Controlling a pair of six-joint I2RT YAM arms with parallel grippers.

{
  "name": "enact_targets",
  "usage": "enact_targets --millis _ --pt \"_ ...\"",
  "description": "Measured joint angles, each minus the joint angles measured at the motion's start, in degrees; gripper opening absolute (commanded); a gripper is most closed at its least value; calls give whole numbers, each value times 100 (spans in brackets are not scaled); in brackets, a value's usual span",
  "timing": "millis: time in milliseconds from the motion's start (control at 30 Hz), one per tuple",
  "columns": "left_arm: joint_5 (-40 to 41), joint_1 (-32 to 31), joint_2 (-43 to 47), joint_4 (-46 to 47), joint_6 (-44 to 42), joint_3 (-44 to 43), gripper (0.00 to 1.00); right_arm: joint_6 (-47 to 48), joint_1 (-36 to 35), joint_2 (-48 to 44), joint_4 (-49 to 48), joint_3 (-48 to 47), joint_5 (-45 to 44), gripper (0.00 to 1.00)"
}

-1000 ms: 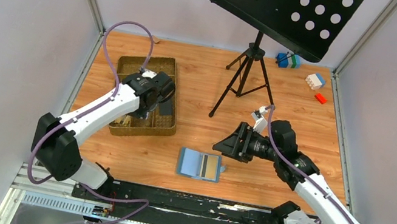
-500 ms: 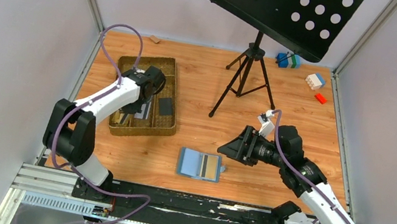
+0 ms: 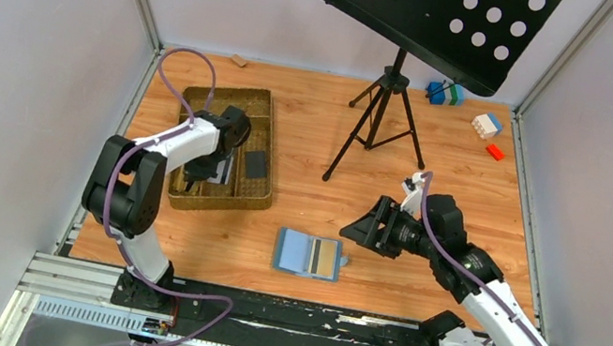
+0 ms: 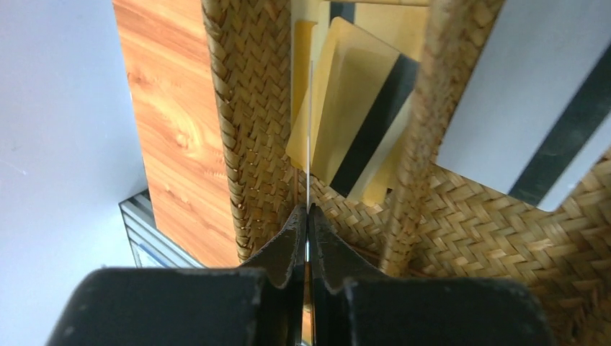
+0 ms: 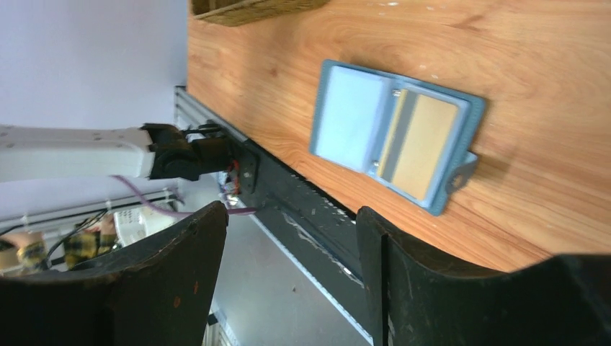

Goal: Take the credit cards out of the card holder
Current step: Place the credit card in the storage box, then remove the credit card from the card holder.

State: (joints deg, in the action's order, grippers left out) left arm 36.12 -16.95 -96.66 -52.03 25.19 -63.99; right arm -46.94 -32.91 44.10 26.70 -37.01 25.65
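Note:
The blue card holder [image 3: 307, 254] lies open on the table, with a tan card [image 3: 325, 256] in its right half. It also shows in the right wrist view [image 5: 396, 133]. My left gripper [image 3: 200, 173] is down in the brown woven tray [image 3: 253, 198], shut on a thin card seen edge-on [image 4: 310, 130]. A gold striped card [image 4: 360, 122] and a silvery grey card [image 4: 526, 108] lie in the tray, and a black card [image 3: 257, 164] too. My right gripper [image 3: 356, 227] is open and empty, above and right of the holder [image 5: 292, 209].
A black music stand on a tripod [image 3: 381, 119] rises at the back centre. Coloured toy blocks [image 3: 487, 126] lie at the back right. The tray's woven walls [image 4: 252, 108] close in round my left fingers. The table's front rail [image 3: 278, 311] runs along the near edge.
My left gripper has dropped toward the tray's near left compartment while its elbow swung back. My right gripper has drifted slightly right, still open. The holder has not moved.

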Motion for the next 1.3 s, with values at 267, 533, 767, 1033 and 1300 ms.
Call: enact_targets --millis 267,533,767,1033,1300 --pt "-507 111 343 83 -153 129 61 518 0 752 1119 -7 -754 74" --pt "-1478 105 1556 50 -352 175 68 737 9 1373 1272 -7 -859 75" --pt "-3106 -376 2970 146 -243 715 74 852 -50 2116 994 -109 -752 70" --pt "-4548 -1495 4179 846 444 1888 74 874 -444 2900 748 -367 -741 48" --pt "-5606 -1902 4264 2079 1401 3506 76 850 -490 3095 726 -387 -896 40"
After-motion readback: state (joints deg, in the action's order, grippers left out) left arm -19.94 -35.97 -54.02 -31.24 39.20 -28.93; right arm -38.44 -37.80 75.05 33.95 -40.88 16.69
